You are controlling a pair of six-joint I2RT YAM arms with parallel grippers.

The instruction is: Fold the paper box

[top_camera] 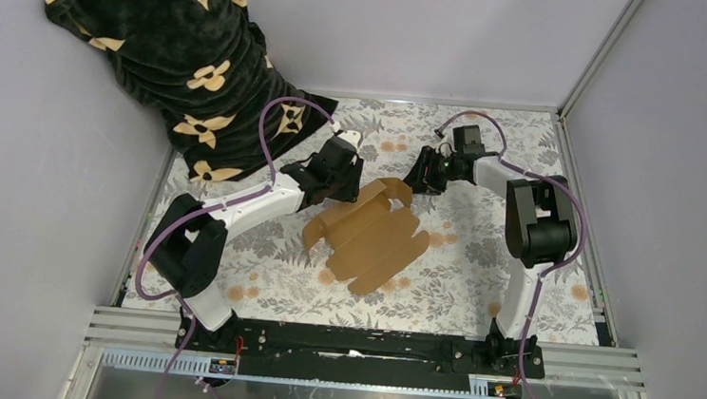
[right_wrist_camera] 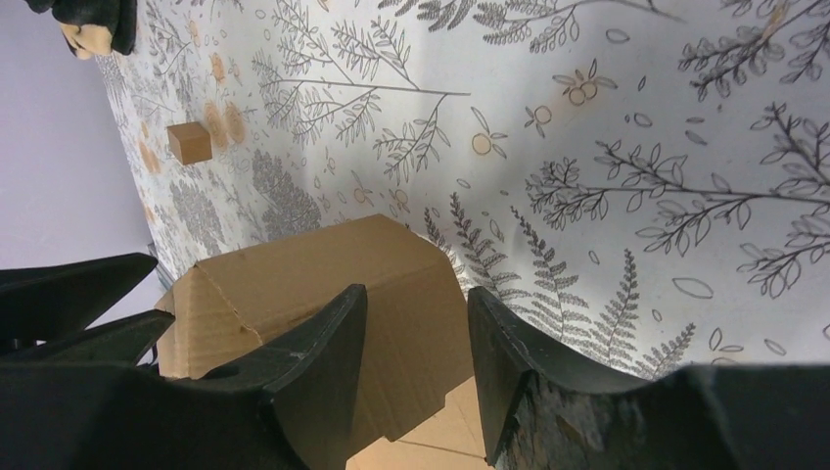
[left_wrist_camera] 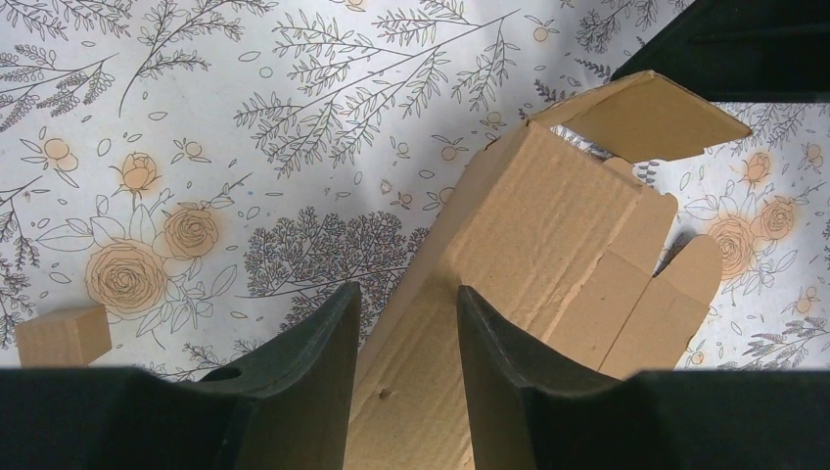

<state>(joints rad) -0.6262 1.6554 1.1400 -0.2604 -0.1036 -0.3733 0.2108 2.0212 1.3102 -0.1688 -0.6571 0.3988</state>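
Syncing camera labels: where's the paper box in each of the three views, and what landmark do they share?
Top external: paper box mid-frame, partly folded.
Left wrist: paper box runs from bottom centre up to the right.
Right wrist: paper box sits lower left of centre.
Shared landmark: the floral table cover lies under the box in all three views.

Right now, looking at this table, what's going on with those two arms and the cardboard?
A two-armed robot is working on a paper box, a mostly flat brown sheet lying between the arms with a few flaps raised. The left tool hovers open over its far left side, the right tool open above a raised flap at the far right. Neither appears to grip it; the box is far from folded.
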